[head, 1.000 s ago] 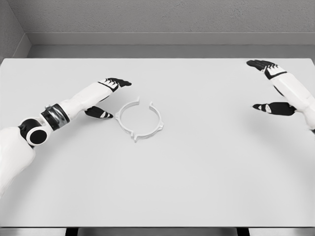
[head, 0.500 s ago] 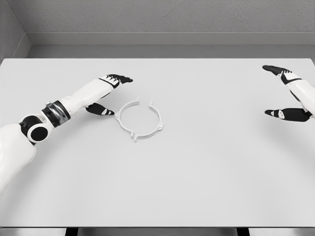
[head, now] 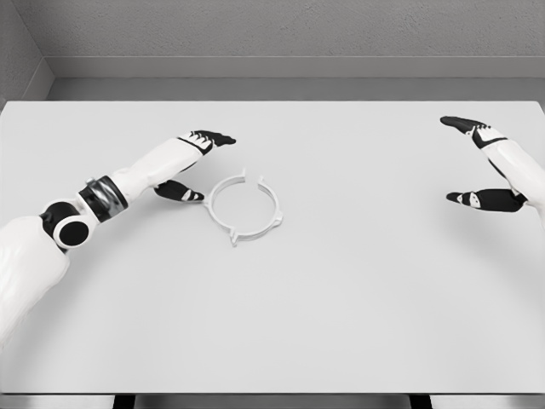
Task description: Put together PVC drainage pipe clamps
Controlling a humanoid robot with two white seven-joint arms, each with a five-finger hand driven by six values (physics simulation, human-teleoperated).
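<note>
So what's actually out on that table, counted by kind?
White pipe clamp ring: 1
Robot hands: 2, left hand and right hand, both open
White table: 1
Total: 4

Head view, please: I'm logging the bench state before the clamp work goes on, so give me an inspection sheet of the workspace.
Surface: white table, flat, unmarked.
Job's things: one white clamp ring lying flat left of centre, with a gap at its far side.
Clutter: nothing seen.
Hands: left hand open, fingers spread, thumb close beside the ring's left edge, contact unclear; right hand open at the right edge, far from the ring, holding nothing.
Cables: nothing seen.
Surroundings: grey wall behind the table.
</note>
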